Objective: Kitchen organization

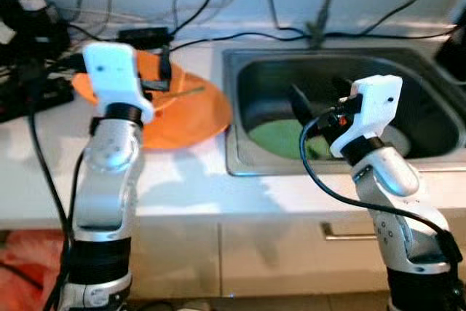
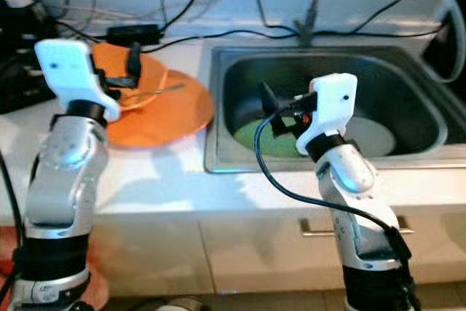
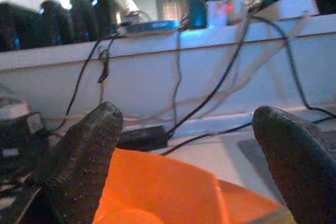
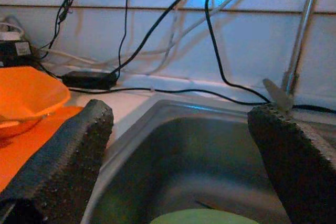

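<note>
The right claw (image 2: 271, 118) hung over the sink (image 1: 240, 158), its fingers (image 4: 68, 156) spread wide with nothing between them. The left claw (image 1: 162, 78) stood above the orange dishes on the desk (image 1: 189, 187), fingers (image 3: 84, 161) likewise wide apart and empty.

The step in hand seemed to be reaching into the sink for a plate. To do it well, I judged the right claw should drop toward the near rim of the green plate (image 1: 280, 140), tilt so one finger slides under the edge and the other closes on top, and shut only once the rim sits well between the pads. A flat plate lying on steel gives little to bite on, so a shallow angle at the edge would serve better than a push straight down. The faucet pipe (image 4: 299, 35) and the cables (image 2: 218, 38) along the back wall were worth keeping clear of.

The sink held the green plate and, just beside it toward the right, a white plate (image 2: 371, 136). On the desk left of the sink lay a large orange plate (image 1: 189, 118), with an orange bowl (image 2: 138, 78) on it and a thin utensil (image 1: 178, 95) resting across the bowl.
</note>
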Controlling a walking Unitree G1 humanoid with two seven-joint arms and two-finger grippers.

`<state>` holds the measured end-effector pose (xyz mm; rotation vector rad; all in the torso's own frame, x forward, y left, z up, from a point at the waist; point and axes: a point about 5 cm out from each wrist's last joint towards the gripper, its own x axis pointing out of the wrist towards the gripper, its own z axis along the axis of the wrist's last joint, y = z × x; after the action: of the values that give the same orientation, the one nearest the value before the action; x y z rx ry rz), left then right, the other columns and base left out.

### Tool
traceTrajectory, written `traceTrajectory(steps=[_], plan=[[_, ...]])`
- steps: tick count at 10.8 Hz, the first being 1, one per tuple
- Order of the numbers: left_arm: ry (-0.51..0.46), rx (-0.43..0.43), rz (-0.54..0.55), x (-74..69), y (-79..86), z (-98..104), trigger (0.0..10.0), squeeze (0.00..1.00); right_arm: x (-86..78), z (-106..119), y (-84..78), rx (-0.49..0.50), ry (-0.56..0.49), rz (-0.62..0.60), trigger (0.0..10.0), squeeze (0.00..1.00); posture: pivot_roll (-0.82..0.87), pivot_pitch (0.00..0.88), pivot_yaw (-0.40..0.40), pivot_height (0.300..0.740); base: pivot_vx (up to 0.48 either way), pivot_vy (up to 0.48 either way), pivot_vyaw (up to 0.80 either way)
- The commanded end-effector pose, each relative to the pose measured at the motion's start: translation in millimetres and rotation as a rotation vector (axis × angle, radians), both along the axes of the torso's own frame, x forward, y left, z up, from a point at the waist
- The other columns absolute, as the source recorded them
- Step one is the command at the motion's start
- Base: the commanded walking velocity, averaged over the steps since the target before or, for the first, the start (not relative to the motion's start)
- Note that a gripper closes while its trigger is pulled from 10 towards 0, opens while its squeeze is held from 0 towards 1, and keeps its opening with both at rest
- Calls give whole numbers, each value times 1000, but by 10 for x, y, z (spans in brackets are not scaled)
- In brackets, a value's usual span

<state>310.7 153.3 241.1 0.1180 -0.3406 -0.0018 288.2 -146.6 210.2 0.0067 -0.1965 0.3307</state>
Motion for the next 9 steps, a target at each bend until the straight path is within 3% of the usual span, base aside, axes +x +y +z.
traceTrajectory(steps=[1, 2, 3, 4, 5, 6, 9], plan=[[4, 24, -10, -7, -36, -12, 10000, 0, -8, 29, -28, 0, -9, -2, 10000, 761, 127, 31, 12, 740, 0, 0, 0], [17, 32, -19, -4, -52, -39, 10000, 0, -7, 31, -16, 1, -4, 11, 10000, 643, 127, 32, 13, 740, 0, 0, 0], [20, 49, -28, 1, -63, -46, 10000, 0, -6, 33, -7, 2, -1, 20, 10000, 608, 126, 31, 13, 740, 0, 0, 0], [30, 77, -54, 10, -92, -67, 10000, 0, -6, 23, 5, 4, 11, 32, 10000, 392, 126, 29, 13, 740, 0, 0, 0], [46, 110, -83, 22, -126, -100, 10000, 0, -10, -9, 32, 8, 42, 56, 10000, 271, 126, 29, 13, 740, 0, 0, 0], [123, 154, -118, 80, -136, -216, 10000, 0, -46, -114, 123, 6, 131, 142, 10000, 0, 123, 29, 13, 740, 0, 0, 0], [124, 162, -111, 129, -108, -218, 10000, 0, -151, -247, 235, -53, 194, 260, 10000, 0, 123, 30, 13, 740, 0, 0, 0]])
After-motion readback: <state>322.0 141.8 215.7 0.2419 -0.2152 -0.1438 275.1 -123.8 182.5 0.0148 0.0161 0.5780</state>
